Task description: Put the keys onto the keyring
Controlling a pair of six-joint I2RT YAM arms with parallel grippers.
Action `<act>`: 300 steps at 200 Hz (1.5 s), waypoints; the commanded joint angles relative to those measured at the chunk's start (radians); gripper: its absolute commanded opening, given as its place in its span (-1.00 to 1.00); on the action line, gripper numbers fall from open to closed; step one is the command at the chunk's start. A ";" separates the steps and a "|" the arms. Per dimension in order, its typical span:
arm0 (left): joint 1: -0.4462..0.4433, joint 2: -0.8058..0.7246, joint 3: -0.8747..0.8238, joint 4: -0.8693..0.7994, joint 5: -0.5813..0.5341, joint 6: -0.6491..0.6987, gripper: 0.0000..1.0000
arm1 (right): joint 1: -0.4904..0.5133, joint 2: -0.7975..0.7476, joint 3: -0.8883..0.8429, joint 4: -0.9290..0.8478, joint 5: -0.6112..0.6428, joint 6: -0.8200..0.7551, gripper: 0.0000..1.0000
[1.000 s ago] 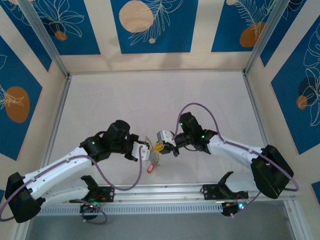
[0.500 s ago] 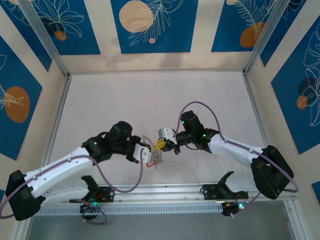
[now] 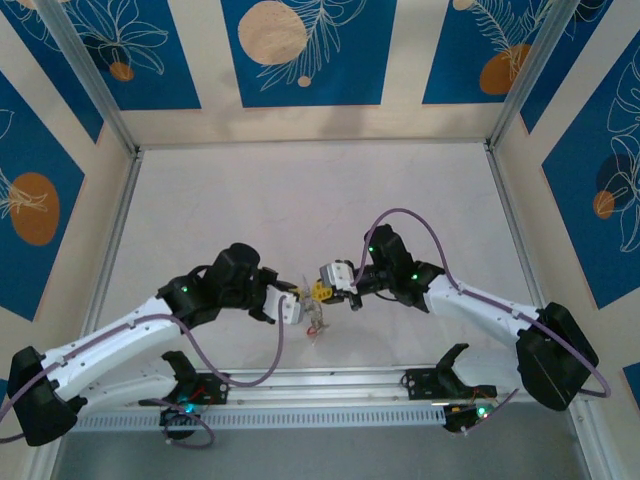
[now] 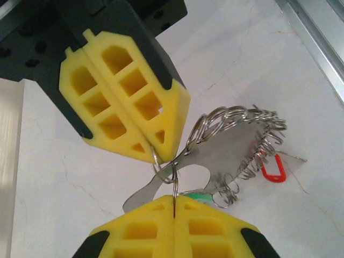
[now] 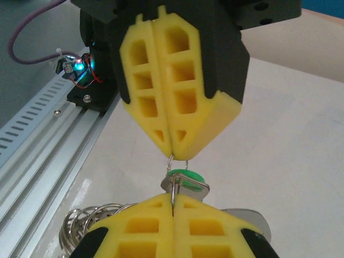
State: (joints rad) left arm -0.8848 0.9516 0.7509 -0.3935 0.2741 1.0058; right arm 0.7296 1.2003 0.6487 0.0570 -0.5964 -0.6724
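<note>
Two claws; one keyring; one key

Pale, faintly veined tabletop sits evenly lit, boxed far, left and right by cream walls carrying blue panels with white leaf outlines and orange or peach discs; silvery posts stand at both far corners, a silvery rail runs along the near edge, with a grey slotted strip just nearer.
</note>
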 commanded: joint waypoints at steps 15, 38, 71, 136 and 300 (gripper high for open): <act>-0.006 0.005 0.036 -0.034 -0.026 0.033 -1.00 | 0.035 -0.022 -0.009 -0.015 0.006 -0.076 -1.00; -0.007 0.015 0.040 -0.017 -0.006 0.029 -1.00 | 0.046 -0.002 0.004 -0.025 0.015 -0.064 -1.00; -0.007 0.035 0.042 -0.001 0.007 0.023 -1.00 | 0.056 0.011 0.005 -0.021 0.024 -0.047 -1.00; -0.007 0.038 0.040 0.026 0.044 0.017 -1.00 | 0.039 0.028 0.018 -0.023 0.034 -0.003 -1.00; -0.007 0.065 0.048 -0.024 0.104 0.034 -1.00 | -0.012 0.010 -0.001 0.040 0.018 0.090 -1.00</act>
State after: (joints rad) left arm -0.8848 1.0122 0.7780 -0.3820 0.3161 1.0241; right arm 0.7319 1.2274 0.6479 0.0444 -0.5503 -0.6159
